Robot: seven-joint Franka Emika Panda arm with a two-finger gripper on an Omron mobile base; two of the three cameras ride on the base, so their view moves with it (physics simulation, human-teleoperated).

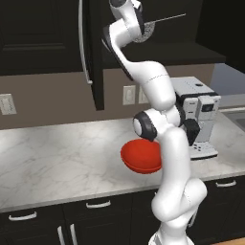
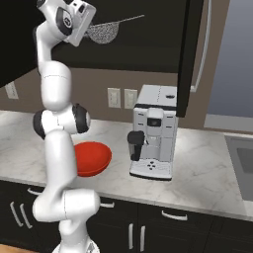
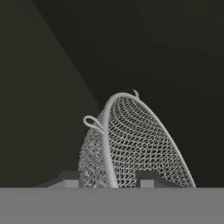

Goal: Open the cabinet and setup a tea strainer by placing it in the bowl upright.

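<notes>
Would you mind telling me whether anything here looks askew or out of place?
Nothing looks spilled or damaged. The glossy red round bowl sits upright on the marble counter beside the coffee machine. The near-black cabinet's doors stand open, and the hand is open around the silver mesh tea strainer inside, its handle roughly level.

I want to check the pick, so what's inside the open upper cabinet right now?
Inside the cabinet, the tea strainer sits with the gripper open around its mesh head, handle pointing away. The arm covers the shelf's near left corner.
</notes>
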